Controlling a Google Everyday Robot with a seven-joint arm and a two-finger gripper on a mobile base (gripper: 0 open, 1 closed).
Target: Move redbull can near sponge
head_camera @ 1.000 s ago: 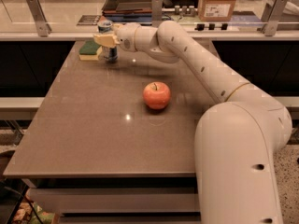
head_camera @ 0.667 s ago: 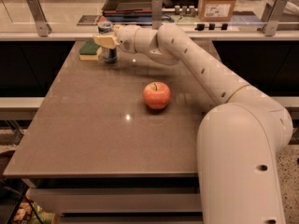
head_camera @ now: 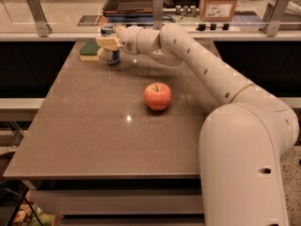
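Where gripper [head_camera: 108, 43] fingers clamp redbull can [head_camera: 113, 57], its middle hidden, sponge [head_camera: 89, 49] just beside, apple [head_camera: 157, 96] well apart.

Brown table [head_camera: 94, 126], light glint [head_camera: 128, 118] near centre. Counter [head_camera: 61, 20] across 12 o'clock with metal brackets [head_camera: 38, 14], dark tray [head_camera: 134, 1], cardboard box [head_camera: 220, 1] at 1. Speckled floor [head_camera: 296, 173] at 4. Gripper [head_camera: 109, 43] at 11, by the table's far edge.

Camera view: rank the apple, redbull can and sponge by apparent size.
1. The apple, though nearest the camera.
2. The redbull can and the sponge look about alike; the gripper covers the can's middle, so unranked.
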